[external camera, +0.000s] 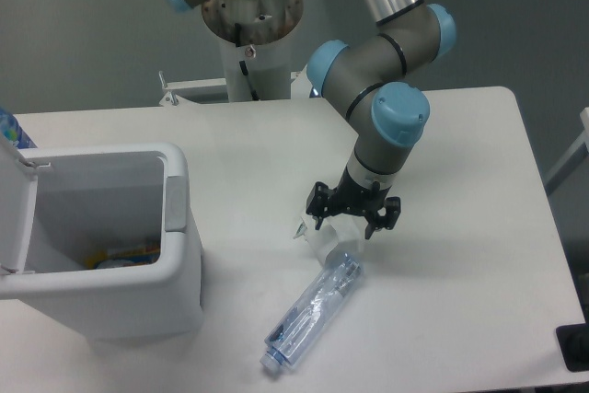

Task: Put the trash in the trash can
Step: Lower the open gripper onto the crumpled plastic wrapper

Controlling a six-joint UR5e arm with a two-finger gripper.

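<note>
A squashed clear bottle (pixel 311 315) is lying nearest the camera on the white counter (pixel 460 255), its bluish, creased plastic catching the light and its cap end pointing toward the front edge. It is looking light, springy and slick, likely to skid or buckle under a pinch; the flattened middle of its body seems the safest place to grip. Just beyond its upper end, a small crumpled clear wrapper (pixel 308 230) is sitting on the counter, flimsy and almost weightless, best pinched at its bunched centre. The black claw (pixel 354 215) is hanging directly over that wrapper with its fingers spread and nothing between them. To the left, the white bin (pixel 175 283), smooth-walled and round-cornered with a grey tab (pixel 174 202), is standing with its lid (pixel 17 218) swung up and colourful scraps showing inside. Both pieces are still lying outside it.
</note>
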